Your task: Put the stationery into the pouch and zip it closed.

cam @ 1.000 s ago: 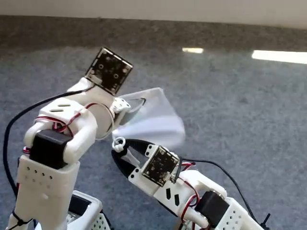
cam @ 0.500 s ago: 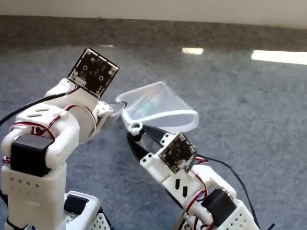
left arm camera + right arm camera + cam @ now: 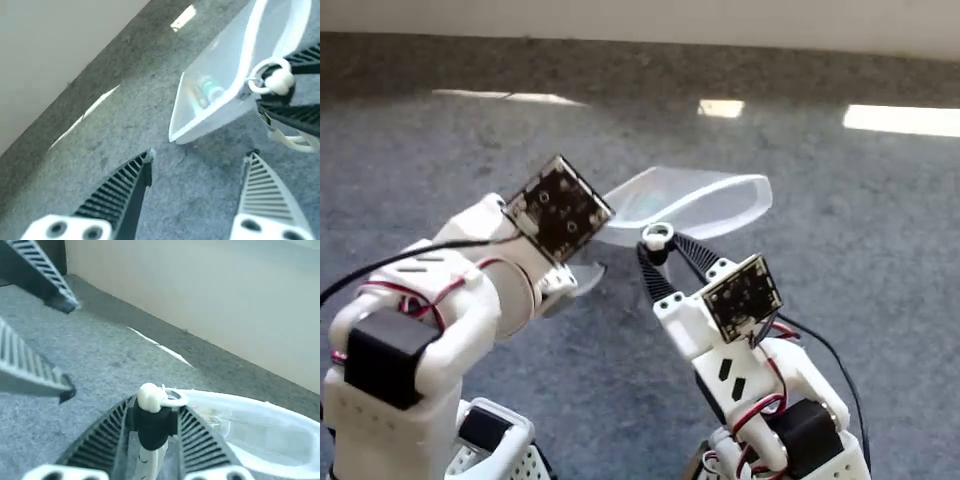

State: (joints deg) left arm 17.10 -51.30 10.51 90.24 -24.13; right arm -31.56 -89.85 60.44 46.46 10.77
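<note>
The clear pouch (image 3: 705,203) hangs tilted over the grey surface, its mouth partly open. Stationery (image 3: 206,91) lies inside it near one end. My right gripper (image 3: 657,247) is shut on the white zipper pull (image 3: 151,396) at the pouch's near edge. The pouch (image 3: 260,427) stretches away past the black fingers. My left gripper (image 3: 197,159) is open, a little short of the pouch's (image 3: 220,85) corner and touching nothing. From the right wrist, the left gripper (image 3: 70,347) shows spread wide off to the side.
The grey carpet-like surface (image 3: 840,250) spreads all round, with bright window reflections on it. A pale wall (image 3: 210,300) runs along its far edge. Both arm bodies crowd the near side in the high view.
The left gripper has stayed open. The right gripper has carried the zipper pull farther away and to the right, and the pouch swung right with it.
</note>
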